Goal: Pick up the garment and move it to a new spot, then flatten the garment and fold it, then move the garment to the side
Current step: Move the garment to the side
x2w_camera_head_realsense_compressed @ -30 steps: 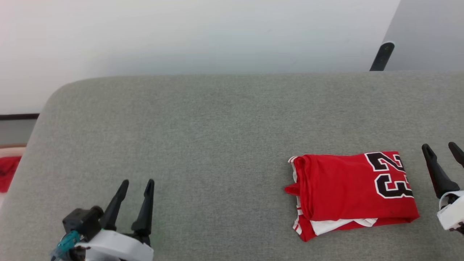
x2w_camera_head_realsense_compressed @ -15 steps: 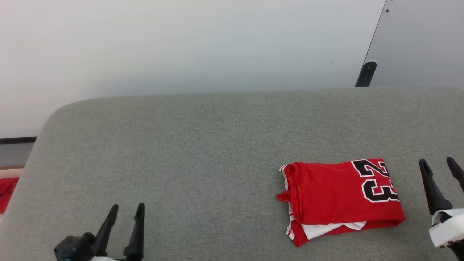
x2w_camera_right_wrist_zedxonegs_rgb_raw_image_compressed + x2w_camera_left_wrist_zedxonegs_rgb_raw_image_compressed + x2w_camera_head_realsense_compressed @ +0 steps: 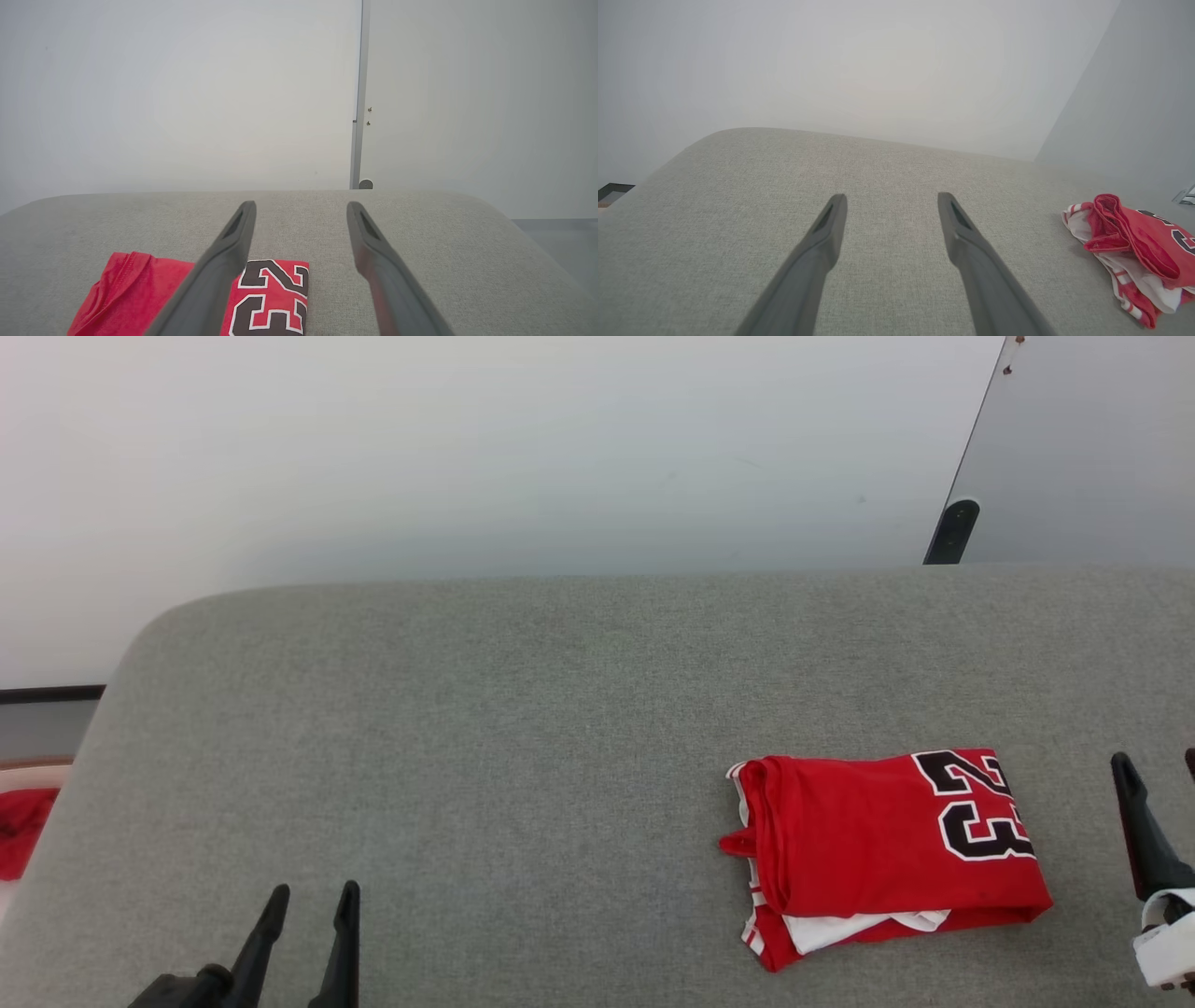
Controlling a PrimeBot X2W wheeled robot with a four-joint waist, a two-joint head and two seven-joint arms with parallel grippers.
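Observation:
The garment (image 3: 887, 854) lies folded into a compact red rectangle on the right part of the grey padded table (image 3: 523, 709), its black white-outlined number toward the right and white layers showing at its near edge. My left gripper (image 3: 313, 896) is open at the lower left, far from the garment, with nothing between its fingers. To the right of the garment my right gripper (image 3: 1158, 763) is open, partly cut by the frame edge. In the left wrist view the left gripper (image 3: 892, 198) spreads over bare table with the garment (image 3: 1134, 247) at the right. In the right wrist view the right gripper (image 3: 301, 205) is open above the garment (image 3: 135, 289).
A plain red cloth lump (image 3: 19, 831) lies off the table's left side. A pale wall stands behind the table's rounded far edge, and a dark post (image 3: 952, 532) rises at the far right. Bare grey surface spans the left and middle.
The head camera has tilted up, shifting the whole picture down. Both grippers have drawn back toward the near edge, the right one also outward. The garment has stayed in place.

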